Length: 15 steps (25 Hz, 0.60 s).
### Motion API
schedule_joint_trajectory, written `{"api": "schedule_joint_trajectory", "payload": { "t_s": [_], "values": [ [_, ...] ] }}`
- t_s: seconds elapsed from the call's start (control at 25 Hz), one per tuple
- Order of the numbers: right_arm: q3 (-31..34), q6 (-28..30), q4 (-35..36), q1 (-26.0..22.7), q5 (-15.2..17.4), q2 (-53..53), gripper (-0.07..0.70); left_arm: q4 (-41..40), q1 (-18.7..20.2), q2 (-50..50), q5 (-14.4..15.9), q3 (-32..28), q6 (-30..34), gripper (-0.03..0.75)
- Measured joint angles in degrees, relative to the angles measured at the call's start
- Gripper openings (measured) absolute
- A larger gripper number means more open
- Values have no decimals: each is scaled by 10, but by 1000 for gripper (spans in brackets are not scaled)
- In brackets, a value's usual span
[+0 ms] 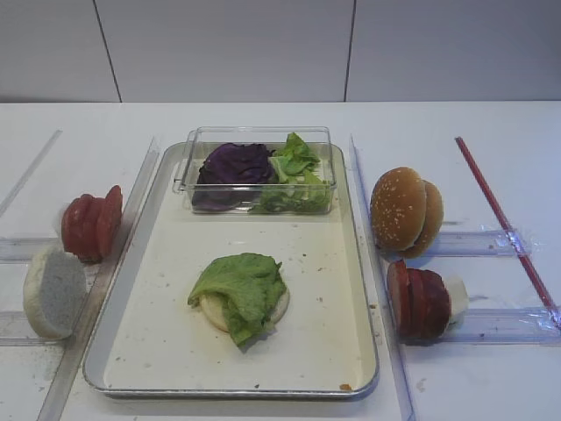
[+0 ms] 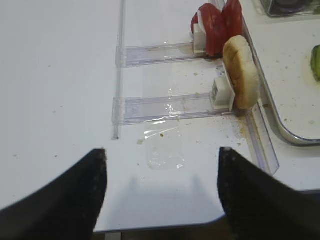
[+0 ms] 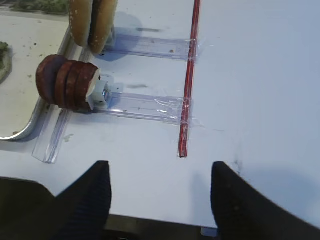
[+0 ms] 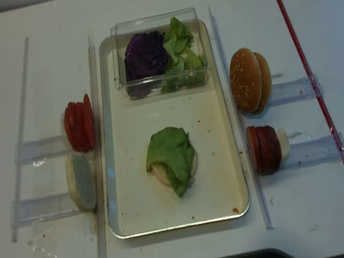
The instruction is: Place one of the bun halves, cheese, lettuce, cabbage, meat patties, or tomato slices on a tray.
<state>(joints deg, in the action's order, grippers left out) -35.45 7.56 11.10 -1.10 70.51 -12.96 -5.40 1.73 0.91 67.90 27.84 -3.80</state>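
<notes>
Well apart, lettuce point(image 1: 241, 289) and right tool point(image 3: 157, 192).

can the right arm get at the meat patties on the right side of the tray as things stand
Probably yes. The right gripper hangs open over bare table, and the meat patties stand upright in their clear holder just ahead and to its left, outside the tray, with nothing in between.

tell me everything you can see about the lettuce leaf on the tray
The lettuce leaf is bright green, crinkled and floppy. It lies draped over a pale flat bun half, whose edge shows at its lower left and right sides, near the middle of the cream-white tray. Nothing else touches it; no gripper is near.
</notes>
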Motion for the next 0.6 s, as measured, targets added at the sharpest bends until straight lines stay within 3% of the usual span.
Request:
{"api": "schedule_joint_trajectory", "payload": {
  "t_s": [0.2,0.6],
  "values": [
    [37,-12,0,0,-10,56,454,0,0,0,0,0,0,437],
    [50,-40,-5,0,-11,139,454,0,0,0,0,0,0,437]
  ]
}}
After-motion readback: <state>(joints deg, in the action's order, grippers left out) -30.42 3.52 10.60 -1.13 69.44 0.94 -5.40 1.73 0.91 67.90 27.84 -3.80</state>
